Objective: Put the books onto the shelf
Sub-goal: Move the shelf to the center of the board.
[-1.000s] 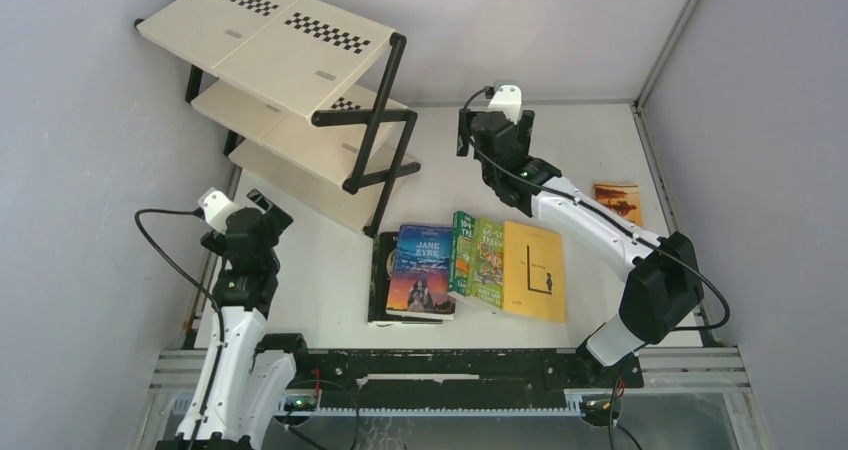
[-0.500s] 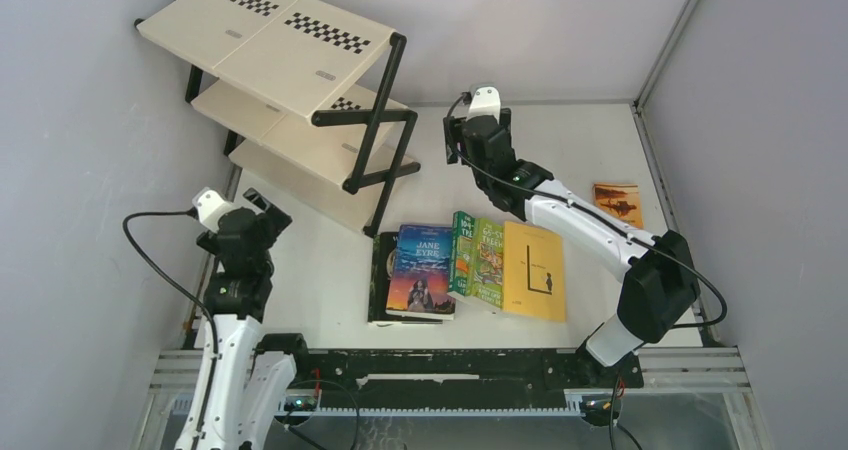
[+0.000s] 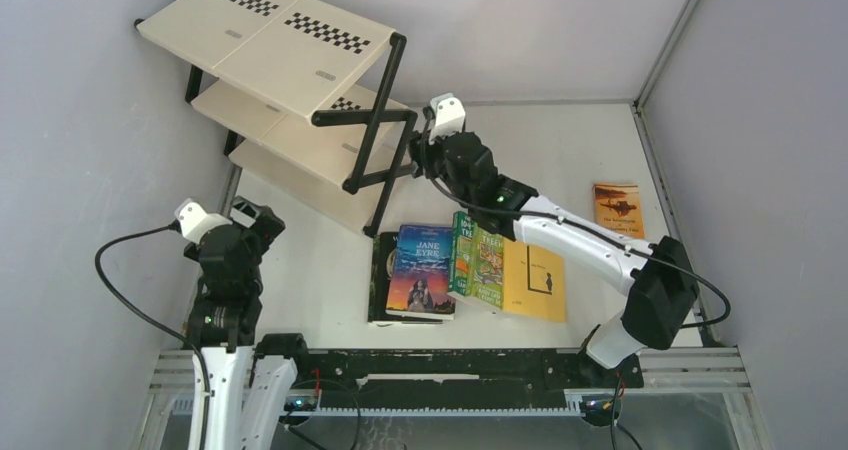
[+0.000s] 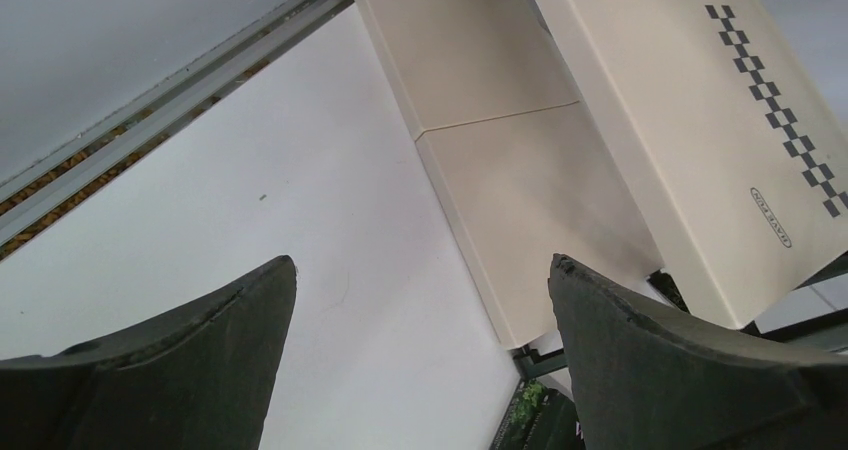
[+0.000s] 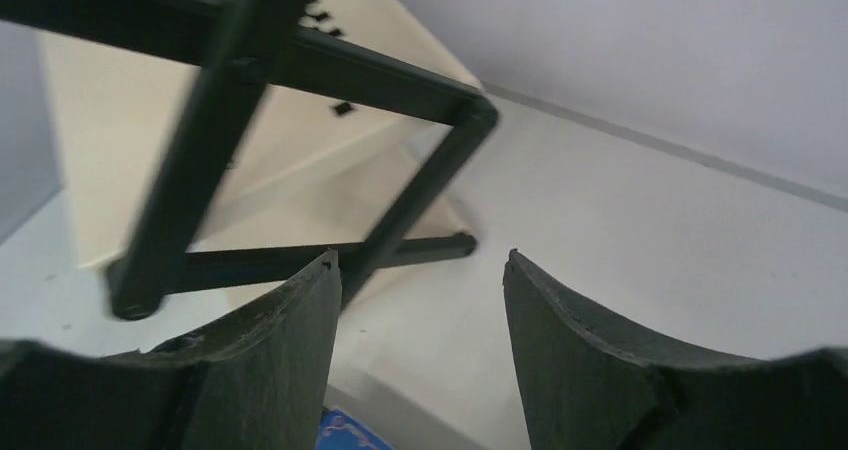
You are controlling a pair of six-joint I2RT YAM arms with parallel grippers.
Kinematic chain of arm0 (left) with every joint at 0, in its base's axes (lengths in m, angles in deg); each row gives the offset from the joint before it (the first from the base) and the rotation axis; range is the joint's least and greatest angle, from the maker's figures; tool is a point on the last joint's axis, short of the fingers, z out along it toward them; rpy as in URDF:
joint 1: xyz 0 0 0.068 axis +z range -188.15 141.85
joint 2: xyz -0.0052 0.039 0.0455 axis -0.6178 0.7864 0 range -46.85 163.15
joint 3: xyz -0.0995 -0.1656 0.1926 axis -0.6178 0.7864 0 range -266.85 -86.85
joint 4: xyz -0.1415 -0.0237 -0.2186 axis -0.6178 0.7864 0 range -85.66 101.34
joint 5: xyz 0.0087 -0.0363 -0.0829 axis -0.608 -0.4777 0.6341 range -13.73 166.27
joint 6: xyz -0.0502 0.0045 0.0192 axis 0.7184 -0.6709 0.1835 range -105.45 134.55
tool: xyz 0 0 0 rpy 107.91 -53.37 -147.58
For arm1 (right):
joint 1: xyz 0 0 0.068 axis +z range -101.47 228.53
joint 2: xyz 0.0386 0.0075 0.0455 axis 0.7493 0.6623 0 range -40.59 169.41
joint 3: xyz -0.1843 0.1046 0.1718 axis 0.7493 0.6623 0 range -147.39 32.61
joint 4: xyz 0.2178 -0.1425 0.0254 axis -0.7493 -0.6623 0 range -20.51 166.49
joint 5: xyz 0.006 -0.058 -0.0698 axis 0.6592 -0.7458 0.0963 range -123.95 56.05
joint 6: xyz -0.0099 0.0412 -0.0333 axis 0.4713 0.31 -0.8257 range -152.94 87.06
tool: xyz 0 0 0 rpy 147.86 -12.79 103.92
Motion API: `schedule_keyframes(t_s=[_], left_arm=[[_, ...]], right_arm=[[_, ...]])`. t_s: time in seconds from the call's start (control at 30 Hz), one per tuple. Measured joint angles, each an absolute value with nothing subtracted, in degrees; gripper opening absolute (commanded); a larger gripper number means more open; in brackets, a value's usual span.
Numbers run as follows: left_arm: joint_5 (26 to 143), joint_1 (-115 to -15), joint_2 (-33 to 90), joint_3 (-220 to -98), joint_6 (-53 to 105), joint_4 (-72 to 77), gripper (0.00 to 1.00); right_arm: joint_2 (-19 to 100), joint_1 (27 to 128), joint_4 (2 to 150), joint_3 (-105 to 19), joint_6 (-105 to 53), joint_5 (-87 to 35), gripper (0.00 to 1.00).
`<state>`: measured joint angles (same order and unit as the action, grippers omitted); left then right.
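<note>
Top external view gives you the white tabletop with the shelf at its far left, three cream boards empty of books as far as the views show. None of the books is on it yet: five lie flat in a tight row near the front edge, a black one partly under the blue one, then two green ones and the yellow one, while a small orange one lies well apart at the right. Your right arm reaches across above the yellow and green books, and your right hand hangs just beside the shelf's black frame, fingers apart with nothing between them. Your left hand is wide open and empty too, out at the left near the shelf's lower board. The main risk, I'd judge, is that right hand clipping the frame and shoving the shelf if you swing or drop from here. The books overlap and lie flat, so a careless grab could drag a neighbour along or let a cover slip.
</note>
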<state>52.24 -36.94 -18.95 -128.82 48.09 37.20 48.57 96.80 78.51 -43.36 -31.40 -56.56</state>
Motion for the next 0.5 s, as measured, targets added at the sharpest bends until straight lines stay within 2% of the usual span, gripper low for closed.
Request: schedule_keyframes(t_s=[0.23, 0.5], left_arm=[[53.79, -36.94, -21.46, -128.82, 48.63, 39.04, 1.0], [55.89, -36.94, -21.46, -128.82, 48.7, 39.65, 1.0]], right_arm=[[45.82, 101.74, 83.49, -43.05, -29.74, -55.66, 0.68], [45.66, 102.48, 87.58, -43.05, -18.24, -52.84, 0.68]])
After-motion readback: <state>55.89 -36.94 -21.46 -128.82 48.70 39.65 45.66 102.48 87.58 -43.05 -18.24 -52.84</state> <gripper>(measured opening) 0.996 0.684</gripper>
